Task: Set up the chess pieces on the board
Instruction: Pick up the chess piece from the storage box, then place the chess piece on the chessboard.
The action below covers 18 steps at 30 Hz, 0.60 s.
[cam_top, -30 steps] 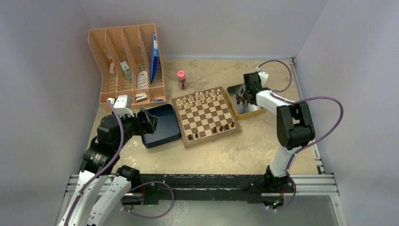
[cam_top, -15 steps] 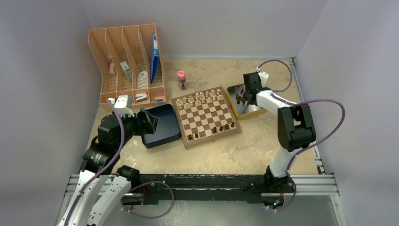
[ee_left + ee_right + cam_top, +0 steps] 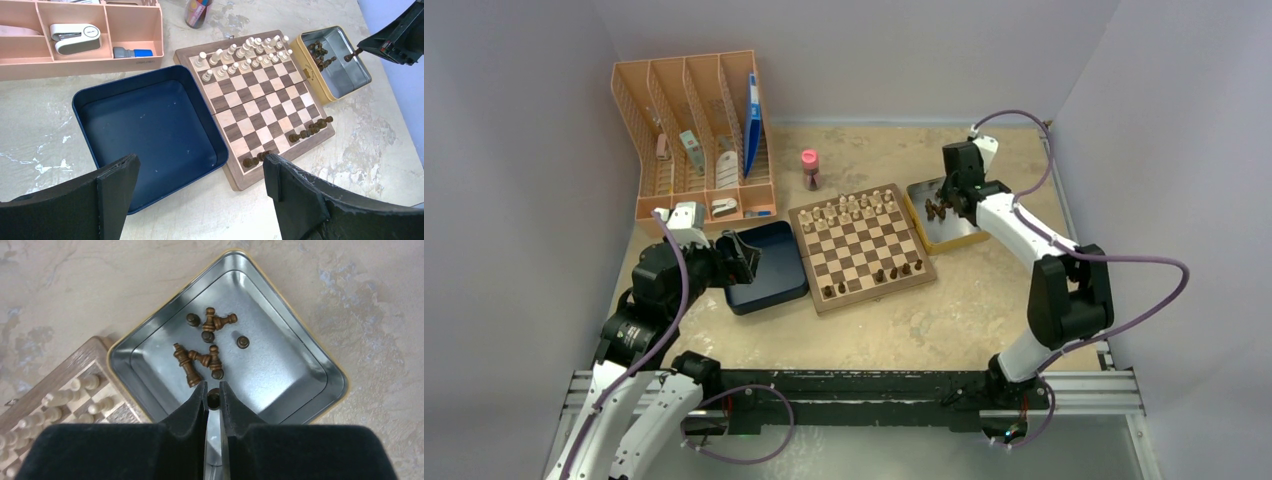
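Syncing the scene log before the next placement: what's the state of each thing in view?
left tool: open, empty
right tool: shut on a dark piece, over the tin
tin: no lid, loose dark pieces lying inside
blue box: open, empty
board: laid flat, pale pieces standing on far rows, placed dark pieces on near row
pink bottle: upright

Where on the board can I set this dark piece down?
On the board, the middle rows between the cream pieces and the dark pieces are bare; the near row also has a gap. The far two rows are crowded.
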### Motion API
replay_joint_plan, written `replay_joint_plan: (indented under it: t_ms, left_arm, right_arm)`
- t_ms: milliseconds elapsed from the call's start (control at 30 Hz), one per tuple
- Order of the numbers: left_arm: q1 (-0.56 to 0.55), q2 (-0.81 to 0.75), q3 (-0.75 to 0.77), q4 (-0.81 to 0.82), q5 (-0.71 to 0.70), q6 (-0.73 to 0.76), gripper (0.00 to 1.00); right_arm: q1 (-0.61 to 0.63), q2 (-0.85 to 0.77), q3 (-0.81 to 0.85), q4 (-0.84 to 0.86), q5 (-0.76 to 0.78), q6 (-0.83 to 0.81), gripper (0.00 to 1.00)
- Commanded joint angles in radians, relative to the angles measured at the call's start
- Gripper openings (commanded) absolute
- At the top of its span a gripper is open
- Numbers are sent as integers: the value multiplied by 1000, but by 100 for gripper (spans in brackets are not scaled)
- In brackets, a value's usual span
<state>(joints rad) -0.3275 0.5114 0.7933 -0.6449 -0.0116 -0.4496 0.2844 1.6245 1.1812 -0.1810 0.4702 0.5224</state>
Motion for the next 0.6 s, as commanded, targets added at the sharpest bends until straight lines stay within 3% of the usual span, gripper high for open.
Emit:
replay_joint_plan:
  t_ms: [0, 567]
  left_arm:
    - [7, 5, 0, 53, 1, 16, 95]
    - [8, 1, -1, 53, -1, 15, 95]
  right_arm:
    - [70, -63, 54, -41, -23, -29, 13]
    - [513, -128, 44, -88, -19, 74, 13]
